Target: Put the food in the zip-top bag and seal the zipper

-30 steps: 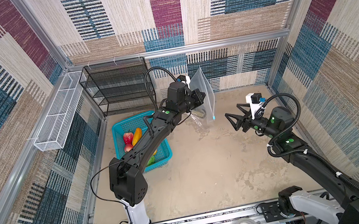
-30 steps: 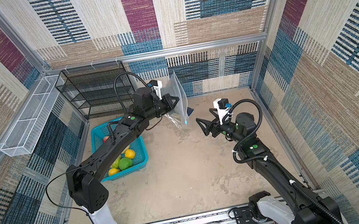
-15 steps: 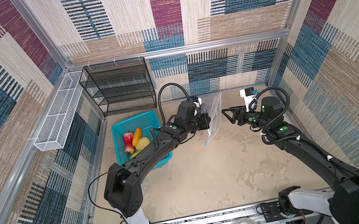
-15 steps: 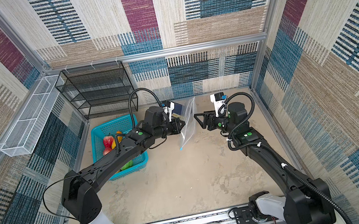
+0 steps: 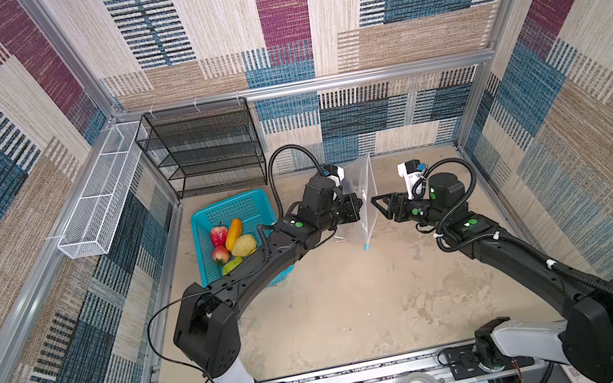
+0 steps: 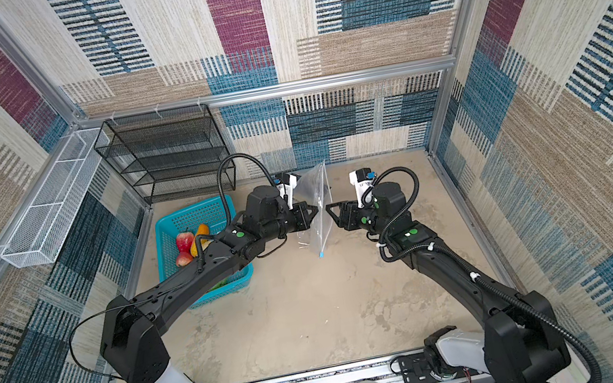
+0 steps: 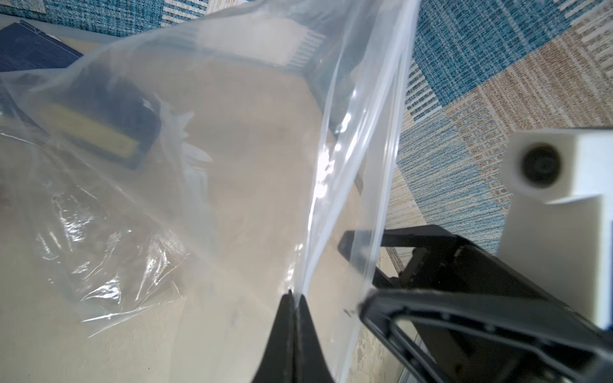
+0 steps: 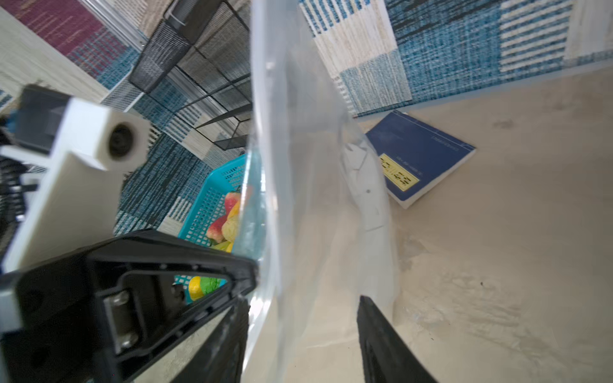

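Only one zip-top bag [image 5: 363, 183]; one teal basket [image 5: 216, 216]

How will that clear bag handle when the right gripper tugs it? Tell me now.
Probably floppy: the zip-top bag hangs creased and crumpled from the left gripper, pinched at one edge. Likely very light: it looks empty. Its glossy film may slip, so the right gripper, jaws astride it, should close firmly.

Clear zip-top bag [image 5: 361, 185] held upright, food [image 5: 235, 240] in teal basket [image 5: 234, 209]
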